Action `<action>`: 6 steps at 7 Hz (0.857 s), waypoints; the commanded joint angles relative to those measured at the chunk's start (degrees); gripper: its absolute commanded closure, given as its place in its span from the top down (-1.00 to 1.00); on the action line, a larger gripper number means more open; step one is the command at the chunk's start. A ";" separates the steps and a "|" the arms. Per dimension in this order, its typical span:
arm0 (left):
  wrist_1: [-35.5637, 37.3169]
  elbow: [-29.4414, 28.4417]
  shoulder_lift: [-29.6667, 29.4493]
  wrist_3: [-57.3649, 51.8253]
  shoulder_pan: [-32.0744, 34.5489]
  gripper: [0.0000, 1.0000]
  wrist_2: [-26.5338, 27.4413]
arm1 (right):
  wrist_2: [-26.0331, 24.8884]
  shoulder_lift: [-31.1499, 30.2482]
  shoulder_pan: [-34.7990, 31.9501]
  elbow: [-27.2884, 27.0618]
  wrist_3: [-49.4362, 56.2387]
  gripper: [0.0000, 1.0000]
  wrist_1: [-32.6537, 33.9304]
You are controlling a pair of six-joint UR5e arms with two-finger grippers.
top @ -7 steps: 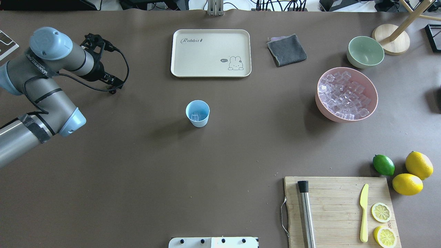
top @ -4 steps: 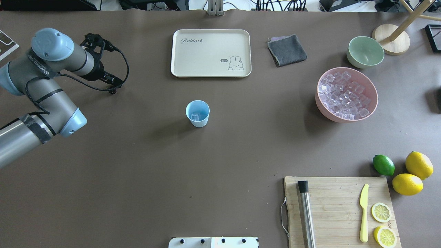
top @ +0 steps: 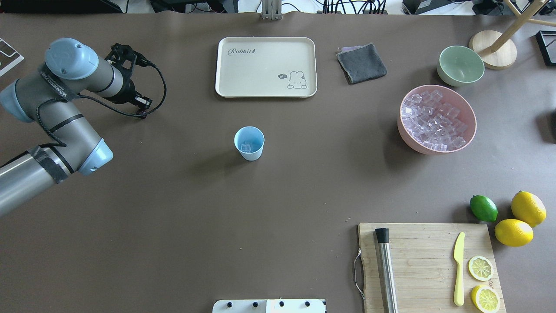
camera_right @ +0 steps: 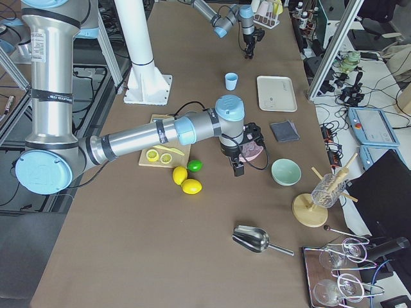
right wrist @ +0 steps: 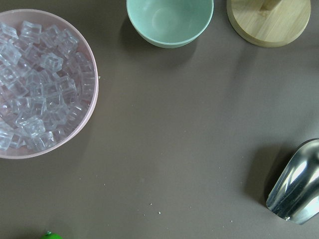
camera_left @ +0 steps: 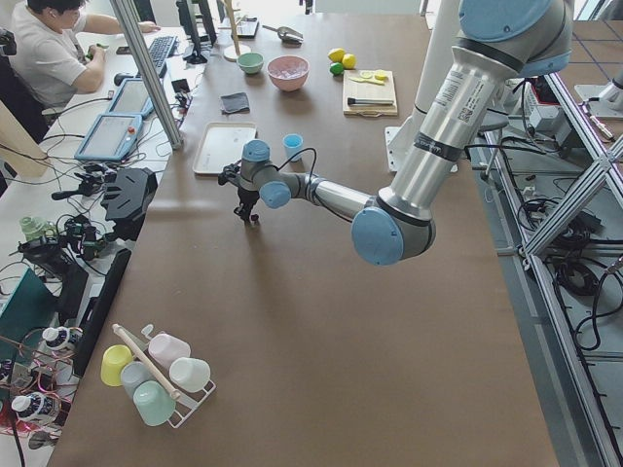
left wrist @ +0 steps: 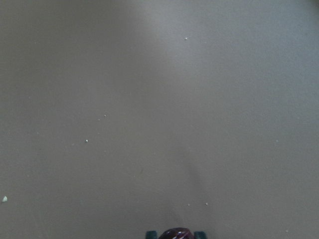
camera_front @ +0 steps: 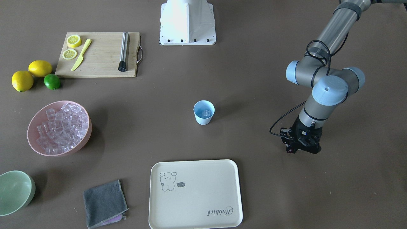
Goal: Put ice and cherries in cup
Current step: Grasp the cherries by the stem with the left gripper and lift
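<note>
The pale blue cup [top: 249,143] stands upright mid-table with a few ice cubes [top: 246,148] inside. More ice [top: 434,119] fills the pink bowl [top: 471,114] at the right. My left gripper [camera_front: 301,147] points down over bare table, well left of the cup. In the left wrist view, a dark red glossy cherry [left wrist: 175,232] sits pinched between its teal fingertips [left wrist: 151,234] at the bottom edge. My right gripper [camera_right: 237,168] shows only in the exterior right view, beside the pink bowl; I cannot tell whether it is open or shut.
A cream tray [top: 266,66], a grey cloth [top: 361,63] and a mint-green bowl [top: 460,65] lie along the far side. A cutting board [top: 428,265] with knife and lemon slices, a lime [top: 483,208] and lemons sit near right. A metal scoop [right wrist: 296,184] lies beyond the bowls.
My left gripper, open earlier, is now closing. Nothing else has moved.
</note>
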State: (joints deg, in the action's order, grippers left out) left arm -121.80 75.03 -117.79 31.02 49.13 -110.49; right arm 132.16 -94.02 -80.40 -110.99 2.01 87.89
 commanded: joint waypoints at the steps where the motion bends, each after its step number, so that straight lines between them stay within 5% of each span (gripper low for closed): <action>1: 0.16 0.03 0.28 0.09 -0.35 -0.69 0.10 | -0.06 -0.29 -0.02 0.07 -0.16 0.93 0.00; 3: 3.29 1.68 -0.42 0.27 0.08 -1.00 -0.07 | -0.14 -0.99 -0.02 0.07 -0.17 0.93 -0.09; 6: 16.89 13.77 -1.56 0.27 0.26 -1.00 -0.42 | -0.14 -0.91 -0.02 -0.11 -0.17 0.93 -0.09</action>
State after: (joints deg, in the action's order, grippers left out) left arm -110.52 83.50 -118.82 31.27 49.35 -110.71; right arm 132.02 -94.98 -80.42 -111.00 1.81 87.81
